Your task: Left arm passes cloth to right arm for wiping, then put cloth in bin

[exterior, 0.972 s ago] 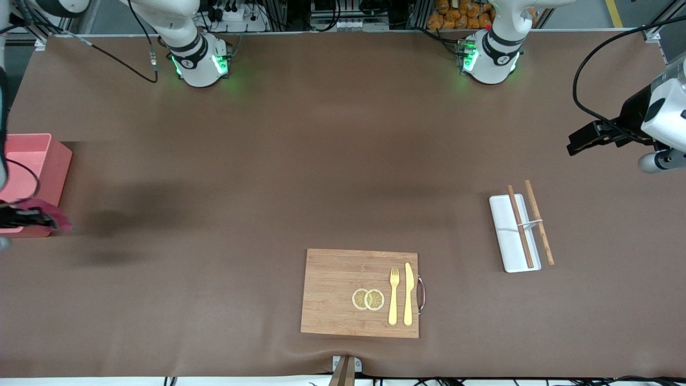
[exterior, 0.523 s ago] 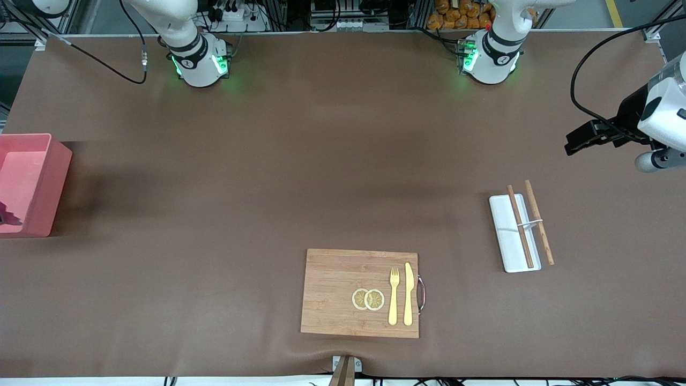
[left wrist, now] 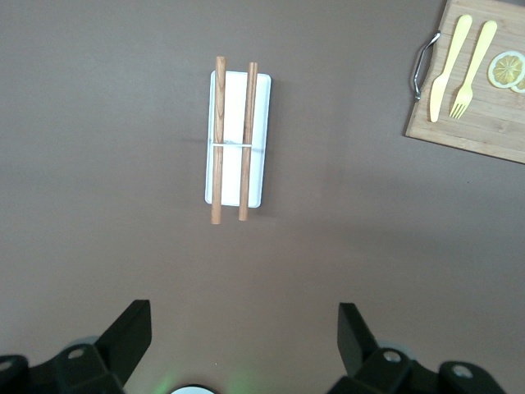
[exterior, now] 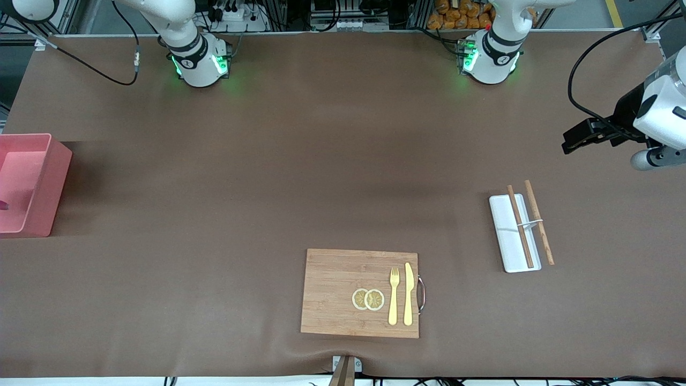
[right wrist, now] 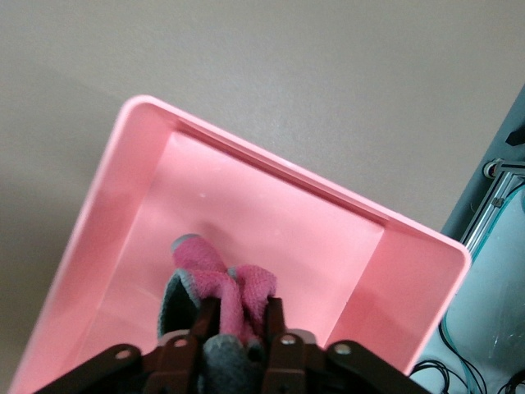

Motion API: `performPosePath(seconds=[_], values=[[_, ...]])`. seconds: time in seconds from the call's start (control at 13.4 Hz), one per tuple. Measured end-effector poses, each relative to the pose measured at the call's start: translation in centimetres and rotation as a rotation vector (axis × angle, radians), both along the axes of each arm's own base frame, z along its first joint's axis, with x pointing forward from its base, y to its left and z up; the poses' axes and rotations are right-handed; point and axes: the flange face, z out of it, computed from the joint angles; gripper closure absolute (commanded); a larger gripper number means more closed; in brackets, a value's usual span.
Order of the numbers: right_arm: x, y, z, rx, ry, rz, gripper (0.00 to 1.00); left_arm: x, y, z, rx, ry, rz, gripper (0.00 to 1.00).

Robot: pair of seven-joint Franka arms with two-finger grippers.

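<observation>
In the right wrist view my right gripper (right wrist: 238,318) is opening to let go of the crimson cloth (right wrist: 225,283), whose grey reverse side shows, over the inside of the pink bin (right wrist: 246,160). In the front view the bin (exterior: 53,171) stands at the right arm's end of the table. Only a sliver of the cloth (exterior: 2,205) shows there at the picture's edge, and the right gripper is out of that view. My left gripper (exterior: 578,140) is open and empty in the air at the left arm's end. Its fingers (left wrist: 131,336) stand wide apart over bare table.
A white tray with two chopsticks (exterior: 514,233) lies near the left gripper and shows in the left wrist view (left wrist: 238,135). A wooden board (exterior: 332,292) with a fork, a knife and lemon slices lies near the front camera.
The right gripper with the cloth has moved from the bin's near corner to over the bin's inside and left the front view. The left arm drifted slightly.
</observation>
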Motion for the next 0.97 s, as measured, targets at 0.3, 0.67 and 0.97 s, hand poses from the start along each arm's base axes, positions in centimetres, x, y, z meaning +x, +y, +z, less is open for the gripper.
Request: performPosePath(seconds=[0.3, 0.67, 0.97], values=[[0.6, 0.1, -0.2, -0.002, -0.016, 0.003, 0.00, -0.3, 0.1, 0.3, 0.000, -0.004, -0.001, 0.00], [4.6, 4.5, 7.7, -0.013, -0.126, 0.074, 0.00, -0.8, 0.4, 0.9, -0.001, -0.013, -0.014, 0.00], [7.9, 11.8, 11.0, 0.036, -0.113, 0.034, 0.00, -0.8, 0.7, 1.1, 0.014, -0.019, -0.036, 0.00]])
